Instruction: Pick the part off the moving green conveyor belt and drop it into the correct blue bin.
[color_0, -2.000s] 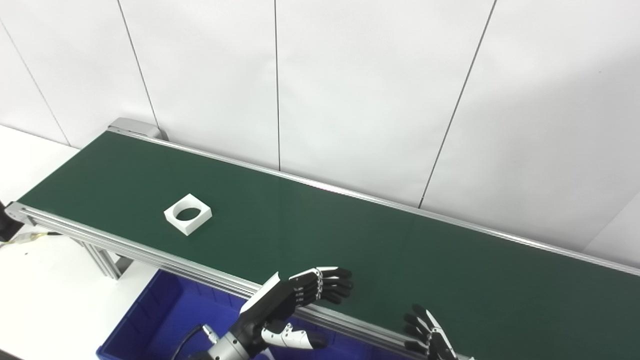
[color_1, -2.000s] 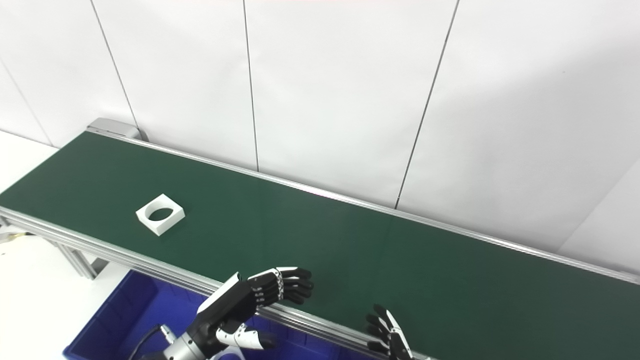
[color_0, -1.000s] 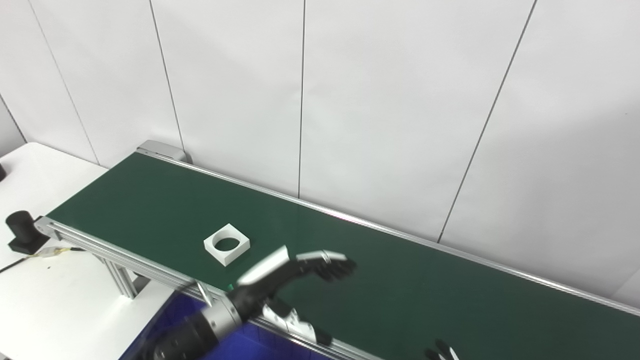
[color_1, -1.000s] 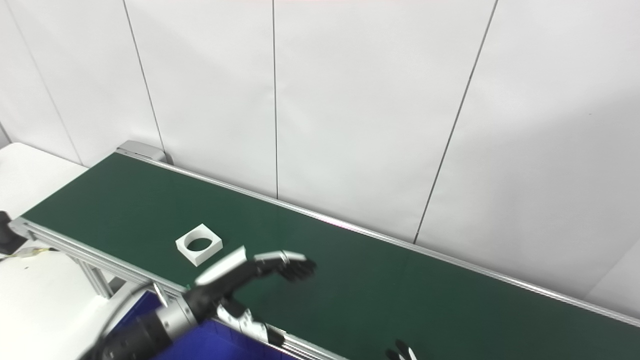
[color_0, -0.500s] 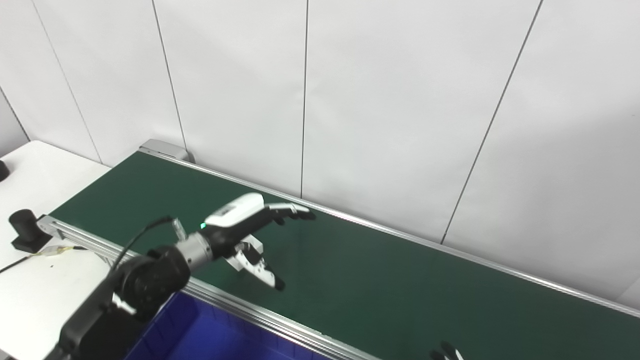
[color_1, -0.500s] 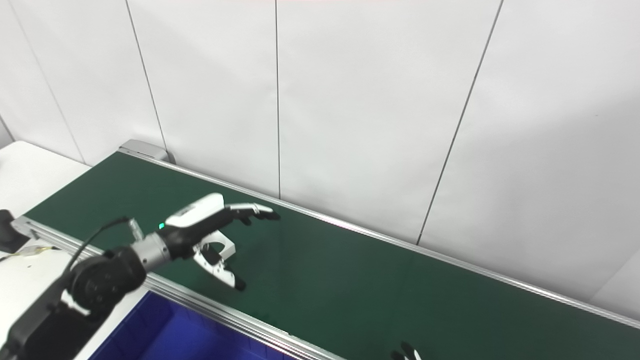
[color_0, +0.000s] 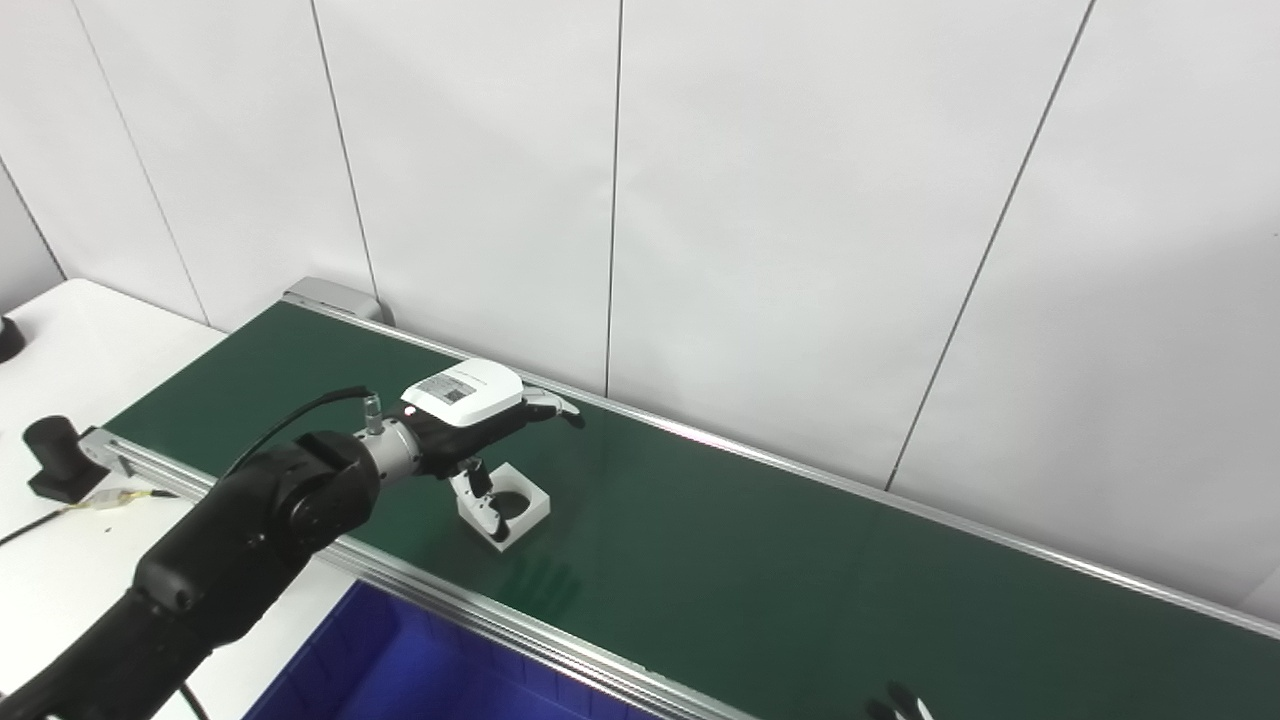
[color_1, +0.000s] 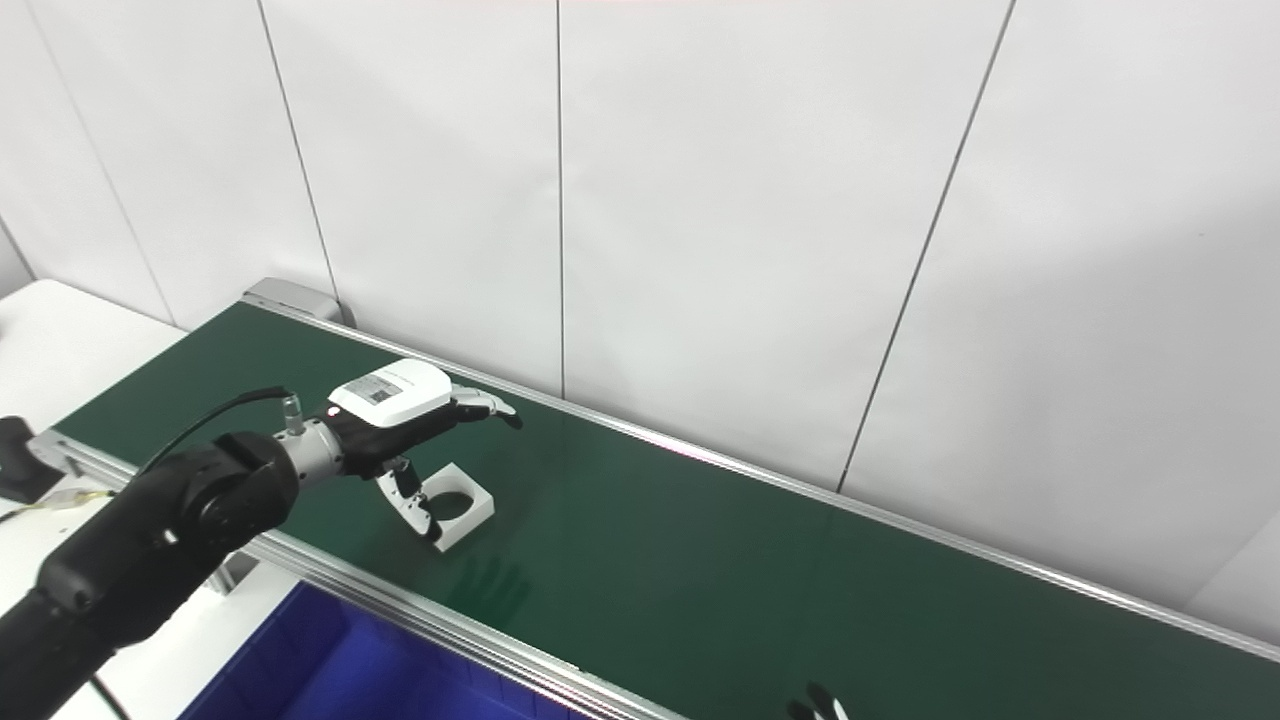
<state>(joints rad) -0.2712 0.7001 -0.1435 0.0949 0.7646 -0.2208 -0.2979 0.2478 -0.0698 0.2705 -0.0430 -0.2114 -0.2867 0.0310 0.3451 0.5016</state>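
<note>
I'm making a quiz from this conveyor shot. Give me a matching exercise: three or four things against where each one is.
Things:
1. left hand
2. white square part
3. blue bin
4. right hand

Places:
A. below the belt's near rail
B. flat on the green belt
C. open above the part
D. only fingertips at the bottom edge

Pairs: 1-C, 2-B, 3-A, 4-D

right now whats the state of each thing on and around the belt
white square part: flat on the belt, not lifted
left hand: open, fingers spread above the part, thumb down at its near side
right hand: only fingertips in view at the bottom edge
green conveyor belt: carrying the part
blue bin: inside mostly out of view
</note>
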